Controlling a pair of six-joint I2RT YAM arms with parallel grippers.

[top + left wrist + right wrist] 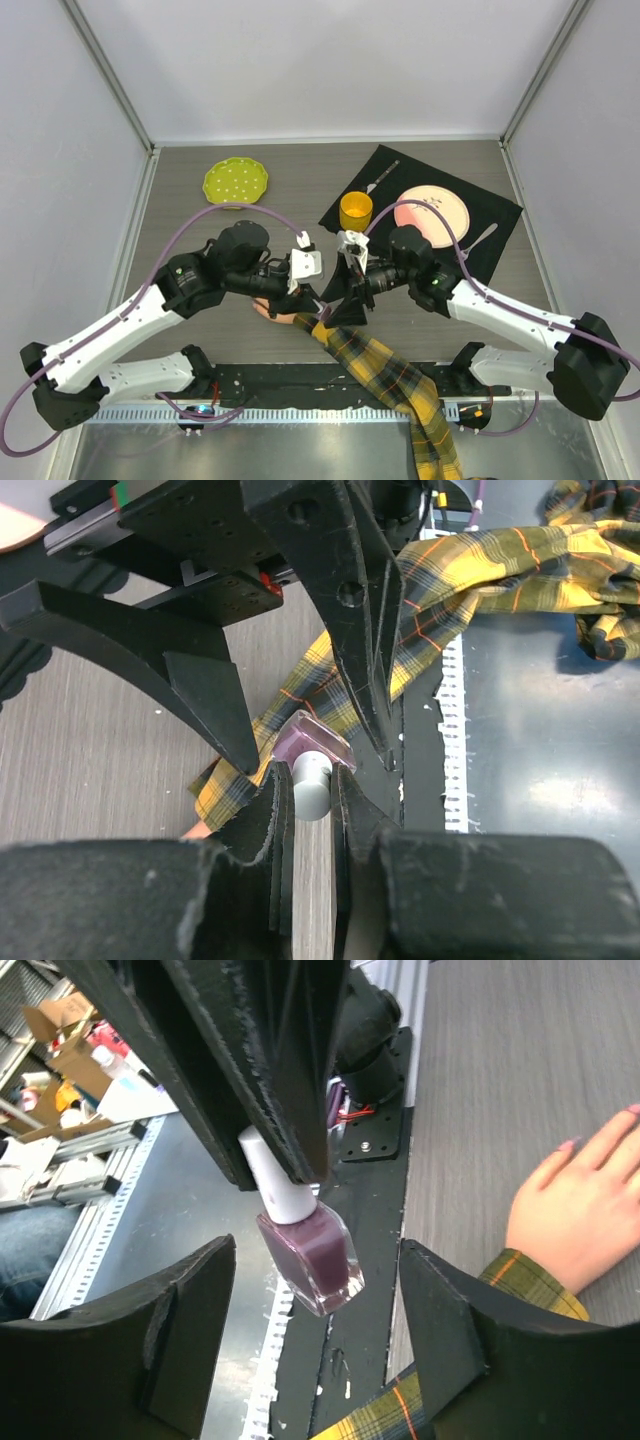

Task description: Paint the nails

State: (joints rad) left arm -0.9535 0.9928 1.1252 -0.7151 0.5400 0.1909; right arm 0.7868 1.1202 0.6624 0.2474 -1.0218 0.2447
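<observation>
1. The nails [570,1145] are seen as small pink tips on the fingers of the mannequin hand [570,1215].
2. The mannequin hand is laid flat on the tabletop [200,240], palm down, near the middle of the near edge. Its fingers are pointed toward the left edge.
3. A yellow-and-black plaid sleeve [385,375] is worn on its wrist. The sleeve is draped over the near edge.
4. Just beside the hand, a small bottle [312,1252] of dark purple polish is held up at a tilt.
5. The bottle's white cap [275,1185] is squeezed tight between the two fingers of the left gripper [312,780].
6. The fingers of the right gripper [315,1250] are spread wide, one on each side of the bottle. In the right wrist view a gap is seen on both sides.
7. A black mat [490,225] is laid near the far right corner. A yellow cup [355,210] and a pink plate [432,215] are set on it.
8. A green plate [235,181] with white dots is placed near the far left corner.
</observation>
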